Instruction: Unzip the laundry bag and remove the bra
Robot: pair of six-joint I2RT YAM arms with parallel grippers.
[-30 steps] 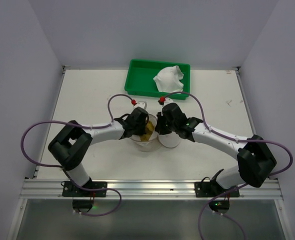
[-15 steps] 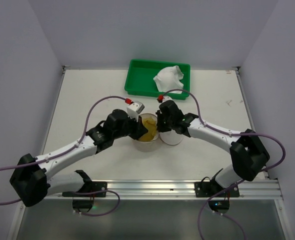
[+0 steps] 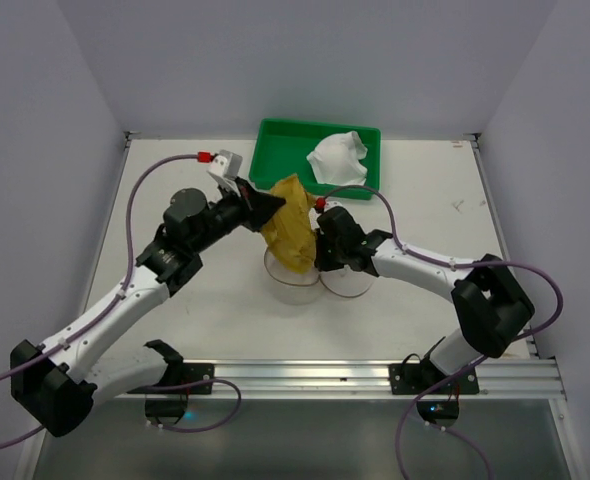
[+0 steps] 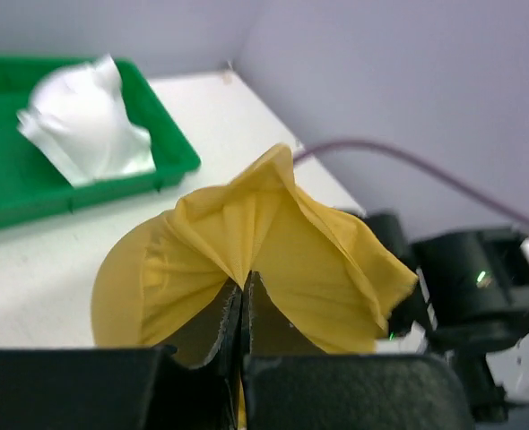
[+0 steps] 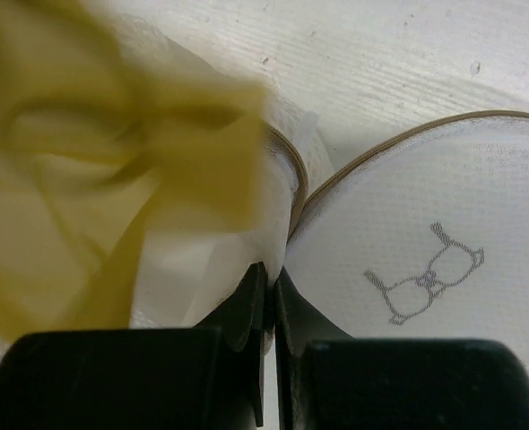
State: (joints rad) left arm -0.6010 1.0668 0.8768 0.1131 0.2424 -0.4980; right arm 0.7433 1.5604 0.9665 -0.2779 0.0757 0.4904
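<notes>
The laundry bag [image 3: 297, 281] lies open at mid-table, its round lid [image 3: 347, 283] flipped to the right; the lid [image 5: 435, 269] bears a small bra drawing. My left gripper [image 3: 259, 207] is shut on the yellow bra [image 3: 290, 232] and holds it lifted above the bag; the cloth [image 4: 264, 260] fans out from the closed fingertips [image 4: 244, 291]. My right gripper [image 3: 321, 258] is shut on the bag's mesh wall [image 5: 238, 233] next to the rim, its tips [image 5: 270, 276] pinching the fabric. The yellow bra [image 5: 76, 170] shows blurred at the left of the right wrist view. The zipper pull is not visible.
A green tray [image 3: 280, 165] stands at the back of the table with a crumpled white cloth [image 3: 337, 157] in it; tray [image 4: 31, 197] and cloth [image 4: 81, 125] also show in the left wrist view. The right arm [image 4: 480, 287] lies just to the right of the bra.
My left arm has swung up, drawing the yellow bra out of the bag and into the air. The right gripper has stayed at the bag's rim.
</notes>
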